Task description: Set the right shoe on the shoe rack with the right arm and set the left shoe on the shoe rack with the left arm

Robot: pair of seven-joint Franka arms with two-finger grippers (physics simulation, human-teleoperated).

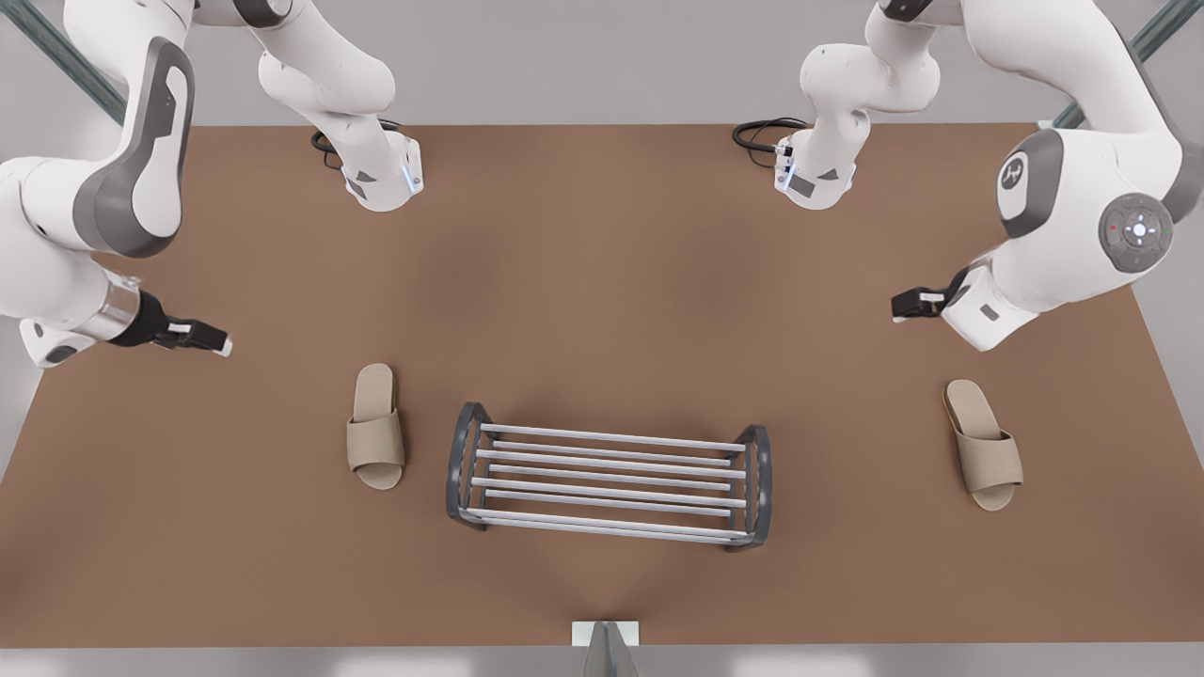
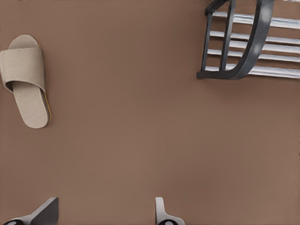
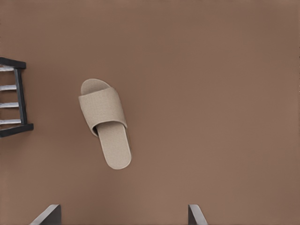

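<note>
Two beige slippers flank the shoe rack (image 1: 607, 484), a low run of pale silver bars between dark grey arched ends, near the table's front edge. The right shoe (image 1: 376, 440) lies just beside its end on the front view's left, and the left shoe (image 1: 983, 458) lies well apart on the front view's right. Farther back, your right gripper (image 1: 221, 343) and left gripper (image 1: 898, 306) hover wide open and empty, so lower each over its own shoe and close across the strap, not the thin sole.
</note>
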